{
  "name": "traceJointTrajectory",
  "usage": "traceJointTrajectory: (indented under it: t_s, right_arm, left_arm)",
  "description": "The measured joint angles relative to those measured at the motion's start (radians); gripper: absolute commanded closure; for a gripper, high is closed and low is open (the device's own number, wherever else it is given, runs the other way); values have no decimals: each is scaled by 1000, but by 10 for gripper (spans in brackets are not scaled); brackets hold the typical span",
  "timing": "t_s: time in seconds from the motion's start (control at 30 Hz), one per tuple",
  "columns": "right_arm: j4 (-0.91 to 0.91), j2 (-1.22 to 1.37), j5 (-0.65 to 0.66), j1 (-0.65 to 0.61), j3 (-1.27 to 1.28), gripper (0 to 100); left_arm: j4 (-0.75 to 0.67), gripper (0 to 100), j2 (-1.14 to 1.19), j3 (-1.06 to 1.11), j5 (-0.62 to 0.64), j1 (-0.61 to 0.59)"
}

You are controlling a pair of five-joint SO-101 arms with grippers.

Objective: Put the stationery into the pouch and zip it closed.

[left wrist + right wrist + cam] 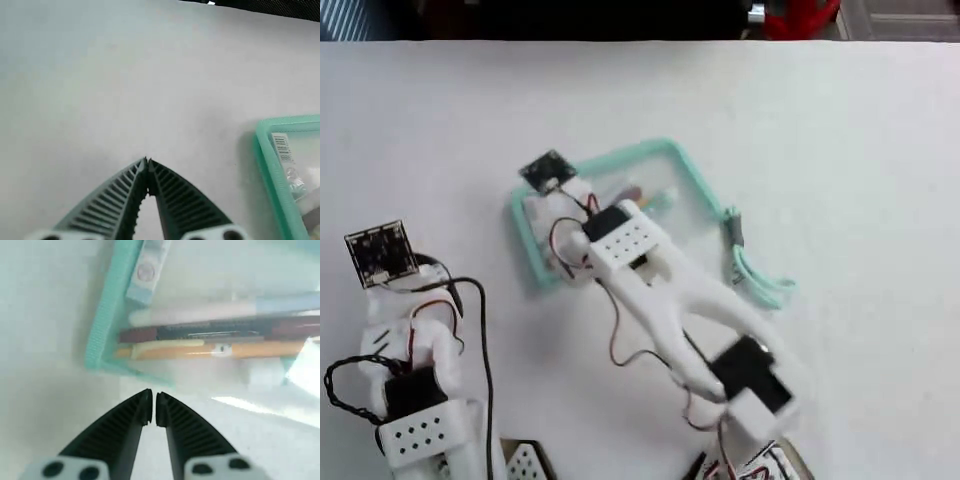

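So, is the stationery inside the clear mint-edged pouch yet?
Inside: dark red and orange pens lie behind the clear wall of the pouch, within its mint edging.

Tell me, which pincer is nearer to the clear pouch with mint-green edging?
Right. The right pincer is just off a corner of the clear mint-edged pouch; the left pincer is farther off, over bare white table.

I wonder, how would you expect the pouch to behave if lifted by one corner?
The pouch looks like thin clear film with a fabric border, so it would probably sag. The pens lying inside would likely slide toward the low end. Pushed, its smooth face may slip easily on the table.
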Motion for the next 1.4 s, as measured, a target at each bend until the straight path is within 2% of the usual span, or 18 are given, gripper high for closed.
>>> traceJointTrajectory:
  t_s: [0.07,0.17,0.27,0.37,0.43,0.53,0.6,0.73,0.9,0.97,1.07,1.13,1.23,1.4]
  right_arm:
    - [54,-143,-2,60,2,979]
    - [63,-404,5,210,52,979]
    - [-11,-660,89,407,161,979]
    - [-135,-862,140,577,331,979]
    - [-199,-968,149,628,451,979]
    - [-218,-1112,140,640,554,974]
    - [-209,-1223,74,649,562,974]
    - [-144,-1481,-23,649,568,973]
    - [-6,-1827,-32,643,565,902]
    - [49,-1852,-14,628,532,896]
    - [114,-1850,-2,609,511,898]
    - [127,-1872,0,586,511,898]
    - [129,-1878,0,552,509,895]
    - [98,-1878,3,555,600,894]
  left_arm:
    - [-23,976,2,35,-44,68]
    - [-80,967,2,94,-201,183]
    - [-109,898,2,107,-345,253]
    - [-109,852,2,107,-330,264]
    - [-112,837,2,83,-264,265]
    - [-127,838,2,-41,-132,302]
    - [-143,838,2,-141,-61,324]
    - [-123,856,-2,-327,-15,324]
    - [110,971,-175,-459,15,324]
    - [229,976,-304,-509,3,354]
    - [371,976,-336,-605,-14,370]
    - [430,976,-334,-614,-15,371]
    - [428,976,-342,-566,-15,371]
    - [341,976,-342,-388,-20,371]
